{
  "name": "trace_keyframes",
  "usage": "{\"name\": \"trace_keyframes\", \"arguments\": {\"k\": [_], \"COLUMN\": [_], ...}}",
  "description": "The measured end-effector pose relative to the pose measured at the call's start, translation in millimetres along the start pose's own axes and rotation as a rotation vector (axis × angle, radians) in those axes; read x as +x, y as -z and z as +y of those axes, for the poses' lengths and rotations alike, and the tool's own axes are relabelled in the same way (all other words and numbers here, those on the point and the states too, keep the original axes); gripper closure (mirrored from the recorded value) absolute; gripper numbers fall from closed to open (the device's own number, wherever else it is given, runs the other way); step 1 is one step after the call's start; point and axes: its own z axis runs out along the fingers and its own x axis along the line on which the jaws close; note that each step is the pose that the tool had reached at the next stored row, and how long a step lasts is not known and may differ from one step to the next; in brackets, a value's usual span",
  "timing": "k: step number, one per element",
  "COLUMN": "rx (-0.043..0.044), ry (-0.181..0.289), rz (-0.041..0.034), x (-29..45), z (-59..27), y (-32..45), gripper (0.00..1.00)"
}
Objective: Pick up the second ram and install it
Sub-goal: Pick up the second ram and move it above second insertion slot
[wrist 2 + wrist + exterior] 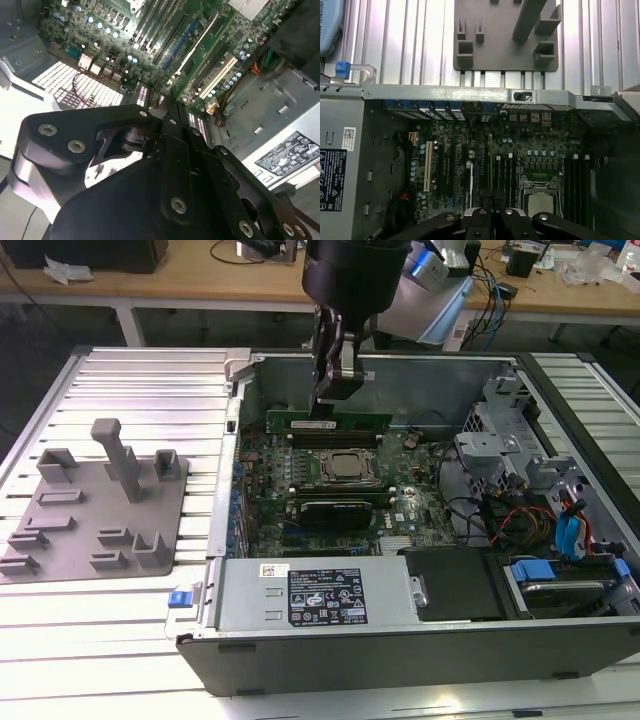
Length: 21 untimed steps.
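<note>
hand (pixel 336 392) narrow, apparently closed on the top edge of the second ram (pixel 352 420) | ram directly under hand, upright at slots just behind CPU socket (pixel 348 468) | long axis runs exterior view's left-to-right

Slatted table (pixel 130 370) bears grey fixture (pixel 60 530) and open computer case (pixel 400 650).

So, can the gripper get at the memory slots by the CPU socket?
Likely yes: the case is open and the gripper hangs just above the memory slots, with nothing seen in between.
</note>
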Motion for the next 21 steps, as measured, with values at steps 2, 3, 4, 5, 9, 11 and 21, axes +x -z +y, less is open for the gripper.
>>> {"name": "trace_keyframes", "arguments": {"k": [2, 3, 4, 5, 9, 11, 21], "rx": [0.0012, 0.0014, 0.0038, 0.0064, 0.0111, 0.0125, 0.0138], "ry": [0.003, 0.005, 0.010, 0.013, 0.025, 0.029, 0.029], "rz": [0.0002, 0.0004, 0.0012, 0.0016, 0.0034, 0.0038, 0.0054], "x": [-1.3, -2.2, -4.4, -5.5, -10.1, -11.4, -27.9], "z": [-0.4, -0.8, -1.6, -1.9, -3.8, -4.6, -24.5], "y": [-3.0, -6.2, -12.0, -14.7, -28.6, -35.4, -62.7], "gripper": [0.91, 0.91, 0.91, 0.91, 0.91, 0.91, 0.91]}}
